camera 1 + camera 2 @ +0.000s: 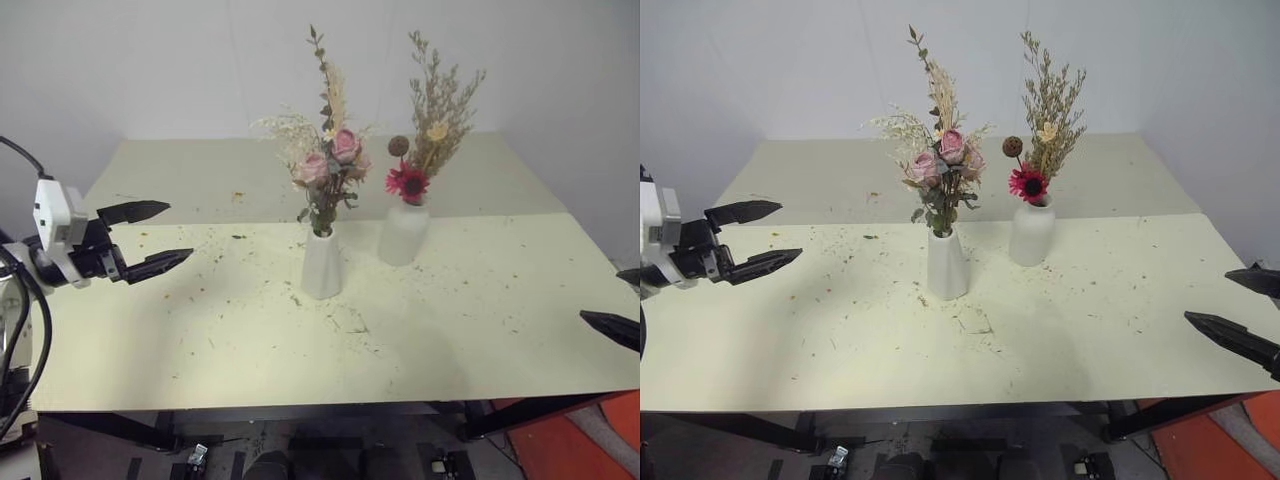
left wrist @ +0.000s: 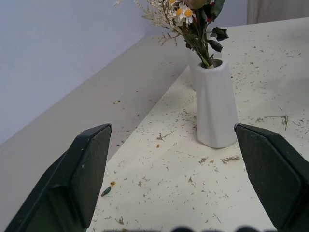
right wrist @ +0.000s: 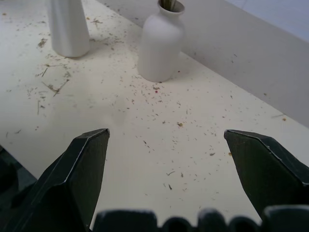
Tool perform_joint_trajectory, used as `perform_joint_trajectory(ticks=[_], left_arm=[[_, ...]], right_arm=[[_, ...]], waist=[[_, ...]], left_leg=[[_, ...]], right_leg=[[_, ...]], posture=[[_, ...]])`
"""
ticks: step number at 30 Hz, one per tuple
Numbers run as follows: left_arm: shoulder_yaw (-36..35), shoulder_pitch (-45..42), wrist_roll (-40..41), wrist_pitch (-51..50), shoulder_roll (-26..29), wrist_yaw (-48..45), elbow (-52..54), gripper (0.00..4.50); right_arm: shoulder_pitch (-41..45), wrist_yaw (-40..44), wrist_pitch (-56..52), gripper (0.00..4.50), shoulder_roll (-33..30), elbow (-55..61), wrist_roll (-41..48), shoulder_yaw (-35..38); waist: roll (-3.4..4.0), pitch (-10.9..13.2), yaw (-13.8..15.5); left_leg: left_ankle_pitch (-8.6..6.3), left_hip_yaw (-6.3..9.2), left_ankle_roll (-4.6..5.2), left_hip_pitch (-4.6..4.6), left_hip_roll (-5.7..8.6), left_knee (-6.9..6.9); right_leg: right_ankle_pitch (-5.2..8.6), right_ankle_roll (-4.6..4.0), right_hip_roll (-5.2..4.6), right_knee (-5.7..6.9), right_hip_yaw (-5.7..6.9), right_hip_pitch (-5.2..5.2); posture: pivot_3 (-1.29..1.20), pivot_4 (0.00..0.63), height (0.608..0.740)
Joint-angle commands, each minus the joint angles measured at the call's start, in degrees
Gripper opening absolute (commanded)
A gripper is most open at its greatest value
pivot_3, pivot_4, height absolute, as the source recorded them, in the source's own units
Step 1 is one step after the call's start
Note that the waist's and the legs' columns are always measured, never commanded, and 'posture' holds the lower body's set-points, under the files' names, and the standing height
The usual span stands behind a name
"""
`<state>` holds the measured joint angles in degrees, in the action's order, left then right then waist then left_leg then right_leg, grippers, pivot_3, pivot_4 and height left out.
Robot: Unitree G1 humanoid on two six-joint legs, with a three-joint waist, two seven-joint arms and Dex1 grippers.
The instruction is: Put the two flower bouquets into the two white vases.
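1. The left gripper (image 1: pixel 150 238) hovers over the left side of the table (image 1: pixel 500 330), fingers spread wide and empty, pointing toward the vases.
2. The slim cone vase (image 1: pixel 322 265) stands well ahead of it, holding the pink rose bouquet (image 1: pixel 325 165) upright.
3. The right gripper (image 1: pixel 1237 310) sits at the table's right edge, fingers spread and empty.
4. The round bottle vase (image 1: pixel 1031 233) stands well apart from it, just beside the cone vase, holding the tan bouquet with the red daisy (image 1: pixel 1040 140).
5. Dried crumbs (image 1: pixel 340 320) litter the tabletop.
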<state>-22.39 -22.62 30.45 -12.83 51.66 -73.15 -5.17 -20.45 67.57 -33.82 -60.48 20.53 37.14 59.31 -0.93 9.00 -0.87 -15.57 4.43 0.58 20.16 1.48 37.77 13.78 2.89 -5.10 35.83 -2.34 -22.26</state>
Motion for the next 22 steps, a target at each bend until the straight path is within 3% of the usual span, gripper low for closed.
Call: perform_joint_trajectory(ticks=[1, 6, 12, 16, 22], left_arm=[[-0.43, -1.71, 0.69, -0.05, 1.76, 0.32, 0.54, 4.42], [0.16, -2.17, 0.38, 0.53, 1.94, -0.45, -1.36, 4.42], [1.04, -5.47, 3.85, -3.81, 2.64, -2.88, -3.04, 4.42], [1.8, -8.18, 3.03, -4.65, 4.26, -3.94, -5.31, 4.42], [-0.72, -3.1, 4.47, -6.96, 4.59, -2.88, -0.5, 4.42]], right_arm=[[0.78, 0.61, 2.19, 4.5, -0.42, 0.12, -1.6, 2.77], [-0.37, -0.78, 2.97, 4.5, 2.87, 3.4, -2.9, 2.46], [-0.14, 1.01, 1.82, 4.5, 5.71, 6.48, 2.66, 3.28], [4.45, -3.96, -1.78, 4.5, 5.45, 10.53, 9.32, 1.62], [4.82, -1.21, -1.89, 4.5, 3.55, 9.56, 10.55, -1.23]], waist=[[0.0, 0.0, -0.04], [0.0, 0.0, 0.05], [-0.05, 0.03, 0.06], [-0.02, 0.04, -0.35], [-0.02, 0.04, -0.2]], left_leg=[[0.0, 0.0, 0.0, 0.01, 0.0, 0.0], [-0.03, 0.0, 0.01, 0.03, 0.0, -0.01], [-0.02, 0.02, 0.01, 0.03, -0.01, -0.01], [-0.03, 0.01, 0.01, 0.0, 0.0, -0.02], [-0.04, 0.02, 0.03, 0.02, -0.08, -0.02]], right_leg=[[0.0, 0.0, 0.0, -0.01, 0.0, -0.01], [0.0, 0.0, -0.02, -0.04, 0.0, -0.02], [0.0, 0.0, -0.04, -0.03, 0.0, -0.01], [0.0, -0.01, -0.01, 0.0, -0.02, -0.02], [0.0, -0.01, -0.03, -0.04, -0.01, -0.02]], posture=[[0.0, 0.15, 0.74], [0.0, 0.15, 0.74], [0.0, 0.15, 0.74], [0.0, 0.15, 0.74], [0.0, 0.15, 0.74]])
